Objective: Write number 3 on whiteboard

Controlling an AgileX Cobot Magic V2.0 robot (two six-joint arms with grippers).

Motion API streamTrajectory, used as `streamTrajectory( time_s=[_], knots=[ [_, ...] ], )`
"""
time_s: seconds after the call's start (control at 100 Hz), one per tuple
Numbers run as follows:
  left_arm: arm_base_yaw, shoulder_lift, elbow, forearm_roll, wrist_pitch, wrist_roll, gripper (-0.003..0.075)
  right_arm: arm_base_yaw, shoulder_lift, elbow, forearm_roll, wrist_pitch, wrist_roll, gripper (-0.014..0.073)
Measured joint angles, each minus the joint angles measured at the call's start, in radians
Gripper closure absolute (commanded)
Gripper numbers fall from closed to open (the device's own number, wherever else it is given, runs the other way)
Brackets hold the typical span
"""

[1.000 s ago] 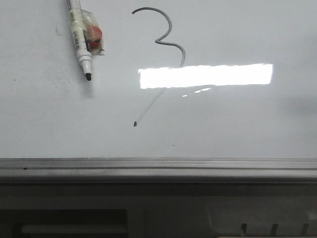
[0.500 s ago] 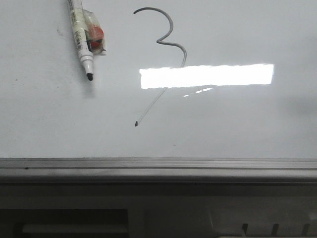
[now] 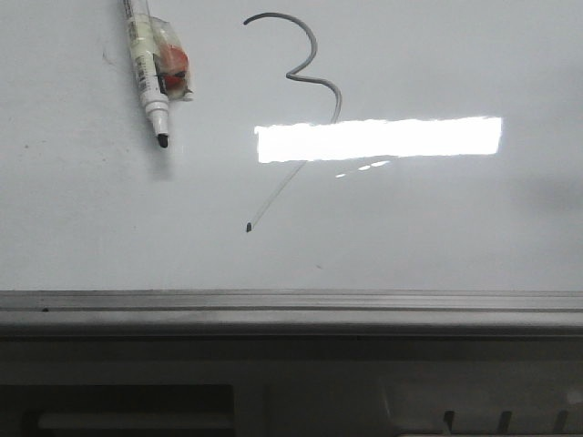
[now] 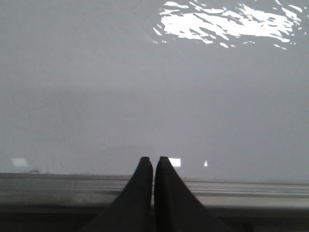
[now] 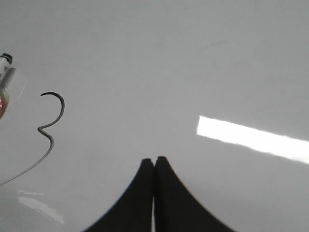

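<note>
Though kinked, number 3 (image 3: 305,77) upright

Left tool (image 4: 153,166) & right tool (image 5: 154,166) — both fingers pressed together, empty.

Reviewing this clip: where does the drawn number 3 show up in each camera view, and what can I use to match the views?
Front view: the number 3 is top centre on the whiteboard, right of the marker pen.
Left wrist view: not in it.
Right wrist view: the number 3 is at the left edge.
Shared landmark: the marker pen left of the stroke.
</note>
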Motion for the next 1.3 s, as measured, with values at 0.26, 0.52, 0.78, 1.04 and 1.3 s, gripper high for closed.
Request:
streamTrajectory(
  time_s=[0.26,0.52,0.78,1.04,1.3],
  knots=[
    [0.0,0.0,0.0,0.0,0.002,0.0,0.0741,0.0,0.0,0.0,0.0,0.0,0.0,0.0656],
    [0.0,0.0,0.0,0.0,0.002,0.0,0.0741,0.0,0.0,0.0,0.0,0.0,0.001,0.0656],
    [0.0,0.0,0.0,0.0,0.002,0.0,0.0741,0.0,0.0,0.0,0.004,0.0,0.001,0.0656],
    [0.0,0.0,0.0,0.0,0.002,0.0,0.0741,-0.054,-0.002,0.081,-0.022,-0.014,0.047,0.0656],
    [0.0,0.0,0.0,0.0,0.002,0.0,0.0741,-0.273,-0.119,0.164,-0.297,0.168,0.327,0.0656]
  ],
)
